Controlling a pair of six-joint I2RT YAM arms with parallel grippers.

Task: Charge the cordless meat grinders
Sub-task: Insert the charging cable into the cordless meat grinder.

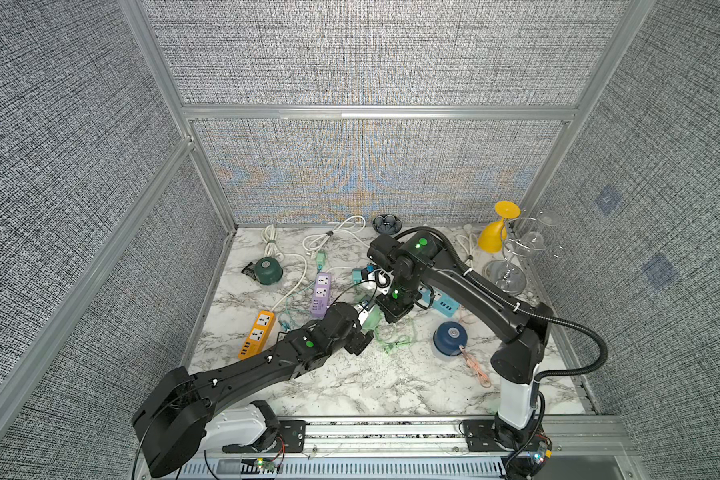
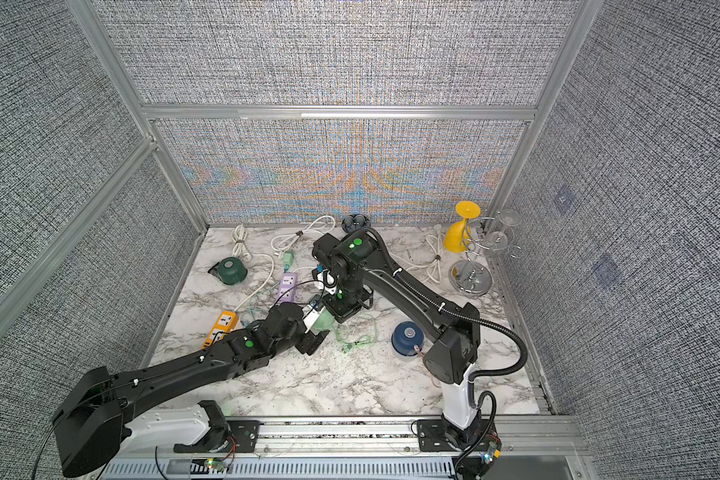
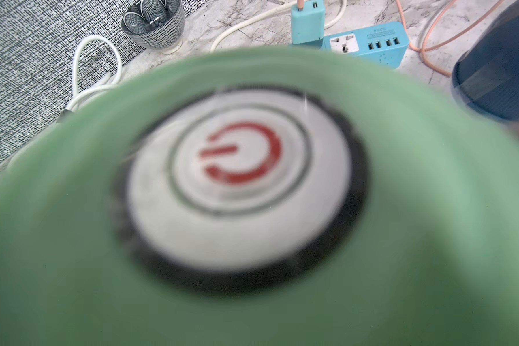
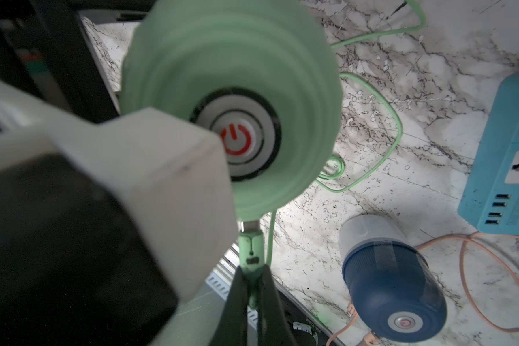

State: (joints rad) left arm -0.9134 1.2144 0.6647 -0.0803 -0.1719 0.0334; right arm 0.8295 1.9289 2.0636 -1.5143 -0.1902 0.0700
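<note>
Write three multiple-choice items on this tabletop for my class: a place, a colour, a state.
1. Where is the dark green dome-shaped meat grinder?
A. stacked on the navy blue grinder
B. on the white marble table, far left, apart from both arms
C. on the orange power strip

2. What colour is the cable plug pinched by the right gripper?
A. peach
B. white
C. mint green

3. What state is the mint green dome-shaped meat grinder in?
A. held in the left gripper
B. lying untouched on the table
C. tipped inside the patterned bowl

Answers: 1 B, a top view shows it alone there; 2 C, the right wrist view shows the green plug; 3 A, both top views show that gripper's jaws around it.
</note>
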